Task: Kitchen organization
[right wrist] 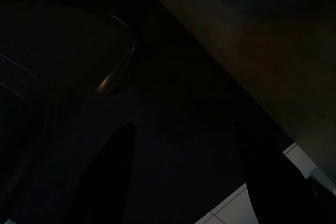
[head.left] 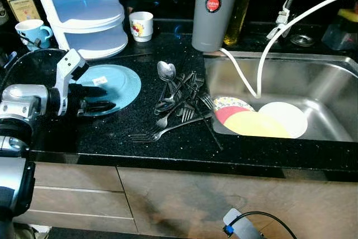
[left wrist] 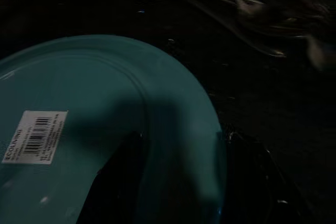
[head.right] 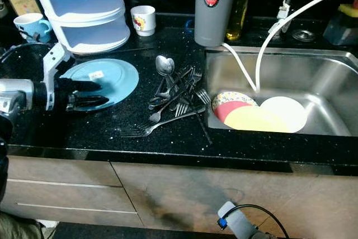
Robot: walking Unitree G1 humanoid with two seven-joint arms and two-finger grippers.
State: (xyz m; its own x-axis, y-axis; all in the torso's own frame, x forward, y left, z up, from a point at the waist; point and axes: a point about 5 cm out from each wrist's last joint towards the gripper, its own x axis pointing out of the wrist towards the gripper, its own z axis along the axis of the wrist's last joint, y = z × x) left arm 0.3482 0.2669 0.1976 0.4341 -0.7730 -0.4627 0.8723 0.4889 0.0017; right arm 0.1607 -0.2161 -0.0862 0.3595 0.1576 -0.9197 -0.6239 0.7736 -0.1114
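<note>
My right arm hung idle below the counter edge, its gripper (right wrist: 184, 182) dim in the shade with the two fingers apart on nothing. Up on the black counter, my left gripper (head.left: 100, 98) lay level at the near rim of the teal plate (head.left: 120, 79), one finger over the rim and one outside it, the jaws narrow but, as far as I could judge, not yet clamped. The plate lay flat, a barcode sticker (left wrist: 35, 136) on its face, just in front of the stacked white containers (head.left: 84, 12). To take it well I judged that I should push a little deeper so the pads had more rim, close firmly, and tip the near edge up before lifting, since a flat plate slides on polished stone. Just beyond the plate lay a heap of forks and spoons (head.left: 176, 99); I had to lift clear of them. Farther right, the sink (head.left: 335, 76) held a yellow plate (head.left: 254, 124) and a white plate (head.left: 288, 115).
</note>
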